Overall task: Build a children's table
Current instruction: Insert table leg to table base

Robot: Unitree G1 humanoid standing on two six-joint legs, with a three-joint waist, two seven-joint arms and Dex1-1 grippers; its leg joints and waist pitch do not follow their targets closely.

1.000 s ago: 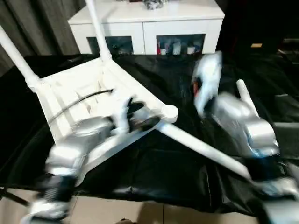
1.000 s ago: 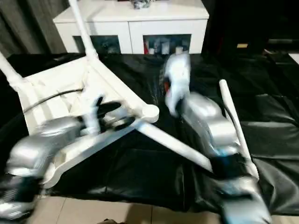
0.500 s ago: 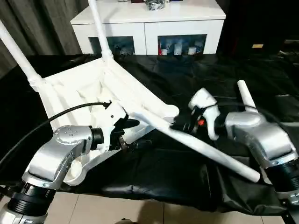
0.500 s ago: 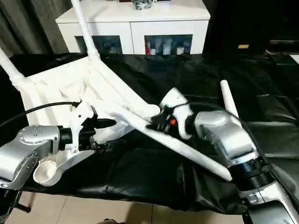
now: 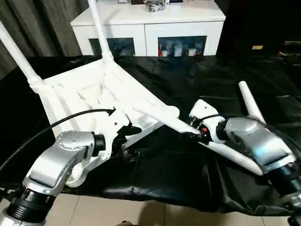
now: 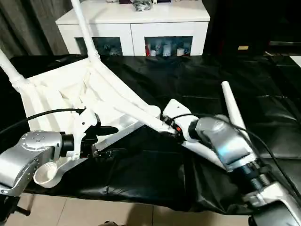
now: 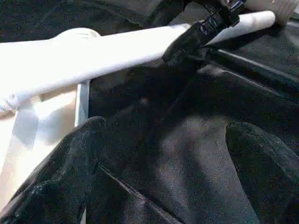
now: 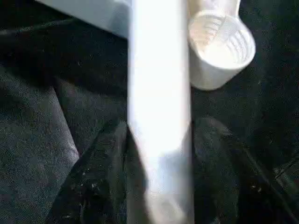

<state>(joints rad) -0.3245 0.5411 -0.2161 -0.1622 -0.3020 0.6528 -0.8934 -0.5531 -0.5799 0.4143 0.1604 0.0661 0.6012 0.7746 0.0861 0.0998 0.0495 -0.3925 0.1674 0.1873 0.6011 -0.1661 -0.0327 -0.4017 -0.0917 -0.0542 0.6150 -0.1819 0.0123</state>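
- Black sheeting covers the whole work surface; white cabinet with glass doors stands behind it, as in the earlier frames.
- White children's table lies upside down on the sheeting at the left, ribbed underside up. Two legs rise from its far corners and. Position unchanged since the earlier frames.
- Third leg slants low across the table's right corner toward the right. Its free end sits a little farther back over the sheeting than half a second ago.
- Fourth leg lies loose on the sheeting at the right, apart from the table, unmoved.
- Right gripper sits around the slanted leg near that corner. The right wrist view shows a black finger on each side of the leg; contact cannot be told. A second ago this arm was raised and blurred; now it is low at the leg.
- Left gripper hangs just beside the table's near edge, fingers spread wide, holding nothing. It has pulled slightly back from the leg since half a second ago.
- Empty socket shows at the table's nearest corner.
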